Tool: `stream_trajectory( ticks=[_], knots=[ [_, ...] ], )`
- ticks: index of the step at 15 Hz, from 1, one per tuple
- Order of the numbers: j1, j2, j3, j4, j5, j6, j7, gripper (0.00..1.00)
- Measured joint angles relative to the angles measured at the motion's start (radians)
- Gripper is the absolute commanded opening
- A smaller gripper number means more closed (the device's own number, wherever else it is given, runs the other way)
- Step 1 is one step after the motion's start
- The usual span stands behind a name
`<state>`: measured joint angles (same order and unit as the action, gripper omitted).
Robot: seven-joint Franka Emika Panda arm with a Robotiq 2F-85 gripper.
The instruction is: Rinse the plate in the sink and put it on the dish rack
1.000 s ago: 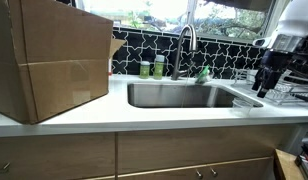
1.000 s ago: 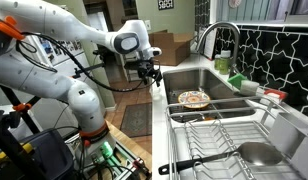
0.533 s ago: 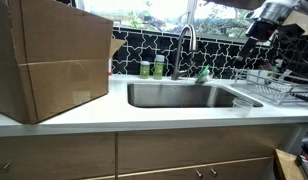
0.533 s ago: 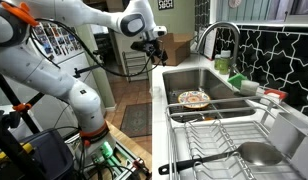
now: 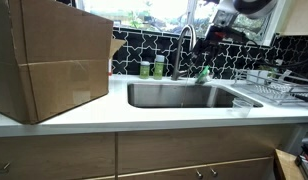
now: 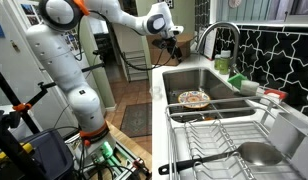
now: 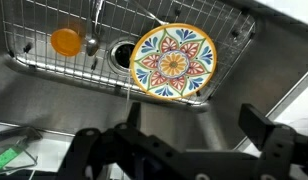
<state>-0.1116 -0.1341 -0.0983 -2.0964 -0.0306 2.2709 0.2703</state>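
1. The step in hand looks like the reach for the plate, so the gripper (image 7: 184,150) is best lowered straight into the sink (image 5: 174,96) before anything gets squeezed.
2. The plate (image 7: 174,62) is seen lying flat on the wire grid (image 7: 44,20) at the bottom of the basin. So tbh an edge grab is probably needed, with one finger slipped under the near rim and no pinch on the painted face.
3. The faucet (image 5: 179,55) should be given room on the way down, and the orange thing (image 7: 65,41) by the drain (image 7: 122,52) left alone.
4. Jaws: spread fully apart, nothing held, nothing touched, hung high over the basin and well above the plate.
5. The dish rack (image 5: 266,88) is found beside the sink, on the counter (image 5: 54,125).
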Motion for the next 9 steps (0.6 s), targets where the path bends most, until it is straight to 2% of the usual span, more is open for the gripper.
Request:
stream_trajectory(
  ticks=[2,4,9],
  knots=[
    [-0.004,0.107,0.013,0.084,-0.060,0.000,0.116,1.00],
    [-0.005,0.162,0.017,0.130,-0.073,0.000,0.150,1.00],
    [-0.010,0.167,0.017,0.148,-0.074,-0.002,0.154,1.00]
  ],
)
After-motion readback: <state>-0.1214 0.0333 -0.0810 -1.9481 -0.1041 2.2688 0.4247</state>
